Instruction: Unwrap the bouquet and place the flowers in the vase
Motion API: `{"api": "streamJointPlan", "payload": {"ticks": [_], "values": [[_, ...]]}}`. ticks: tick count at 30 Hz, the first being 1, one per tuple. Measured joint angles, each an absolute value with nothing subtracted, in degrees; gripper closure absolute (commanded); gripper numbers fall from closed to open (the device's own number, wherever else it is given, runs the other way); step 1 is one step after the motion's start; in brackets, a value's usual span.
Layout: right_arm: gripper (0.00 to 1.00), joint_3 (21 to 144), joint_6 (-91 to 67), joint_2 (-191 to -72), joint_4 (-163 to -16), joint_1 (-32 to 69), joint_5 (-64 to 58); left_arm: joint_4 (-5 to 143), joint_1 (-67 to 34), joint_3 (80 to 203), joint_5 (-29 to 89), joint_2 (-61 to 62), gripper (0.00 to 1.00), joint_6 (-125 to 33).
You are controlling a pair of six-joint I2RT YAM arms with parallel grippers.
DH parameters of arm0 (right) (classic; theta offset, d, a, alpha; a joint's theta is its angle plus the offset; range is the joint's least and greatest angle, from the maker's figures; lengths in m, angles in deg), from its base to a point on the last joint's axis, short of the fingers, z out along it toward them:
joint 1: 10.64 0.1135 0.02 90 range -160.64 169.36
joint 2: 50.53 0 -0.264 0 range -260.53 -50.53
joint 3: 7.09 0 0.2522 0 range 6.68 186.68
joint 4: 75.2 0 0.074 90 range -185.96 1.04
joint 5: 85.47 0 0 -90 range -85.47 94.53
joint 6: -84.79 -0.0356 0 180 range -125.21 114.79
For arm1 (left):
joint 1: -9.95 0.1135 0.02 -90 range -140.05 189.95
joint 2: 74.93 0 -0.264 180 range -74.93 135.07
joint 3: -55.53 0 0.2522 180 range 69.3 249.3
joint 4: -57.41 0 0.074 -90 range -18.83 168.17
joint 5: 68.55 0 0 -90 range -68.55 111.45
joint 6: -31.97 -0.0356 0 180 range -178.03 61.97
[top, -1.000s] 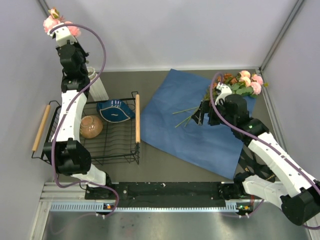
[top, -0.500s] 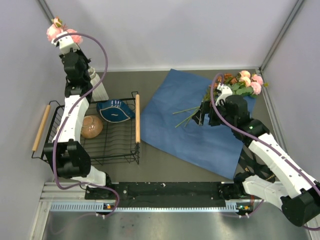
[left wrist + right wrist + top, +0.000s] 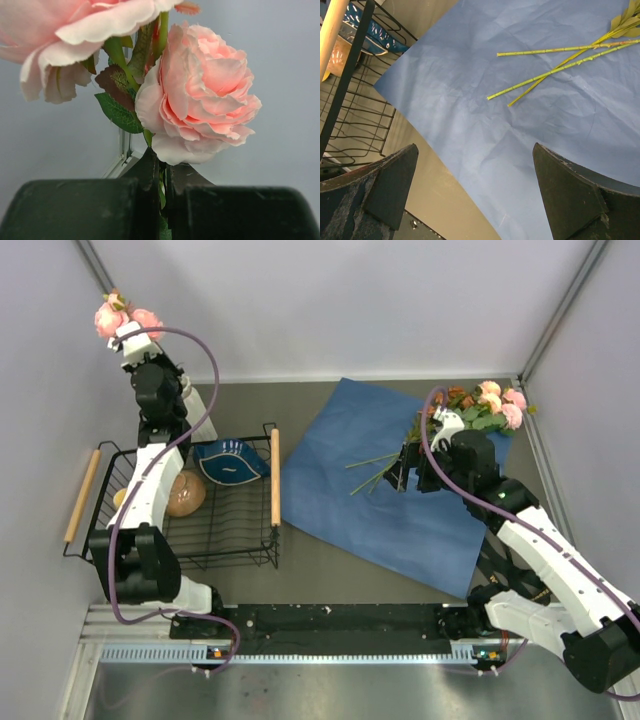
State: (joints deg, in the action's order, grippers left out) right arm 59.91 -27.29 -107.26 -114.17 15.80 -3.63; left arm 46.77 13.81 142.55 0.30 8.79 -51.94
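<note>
The left gripper (image 3: 161,175) is clamped on the green stem of a small bunch of pink roses (image 3: 200,100); its two black fingers are pressed together with only the stem between them. The left arm reaches high at the far left corner and holds the blooms up against the grey wall. The white ribbed vase (image 3: 204,418) stands on the table (image 3: 330,570) just below and to the right of that arm, partly hidden behind it, beside the far edge of the black wire dish rack (image 3: 255,540). In the rack lie a blue patterned dish (image 3: 232,460) and a brown bowl (image 3: 185,492).

The right gripper (image 3: 475,150) hovers over the blue paper sheet (image 3: 340,450) with its jaws wide apart and nothing between them. The sheet lies spread flat on the right half of the table. Three bare green stems (image 3: 555,65) rest on it, crossing one another, just ahead of the right fingers. The rest of the flowers (image 3: 485,405), pink, peach and rust-orange with green leaves, lie at the sheet's far right corner, beyond the right wrist
</note>
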Motion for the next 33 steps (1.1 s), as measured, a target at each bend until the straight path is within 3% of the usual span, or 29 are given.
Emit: {"api": "streamJointPlan", "payload": {"ticks": [33], "values": [[0.01,59.58,-27.16,-107.43,-114.17,15.29,-4.2,39.86,13.61,138.86,-2.69,14.43,0.98,-52.2]]}}
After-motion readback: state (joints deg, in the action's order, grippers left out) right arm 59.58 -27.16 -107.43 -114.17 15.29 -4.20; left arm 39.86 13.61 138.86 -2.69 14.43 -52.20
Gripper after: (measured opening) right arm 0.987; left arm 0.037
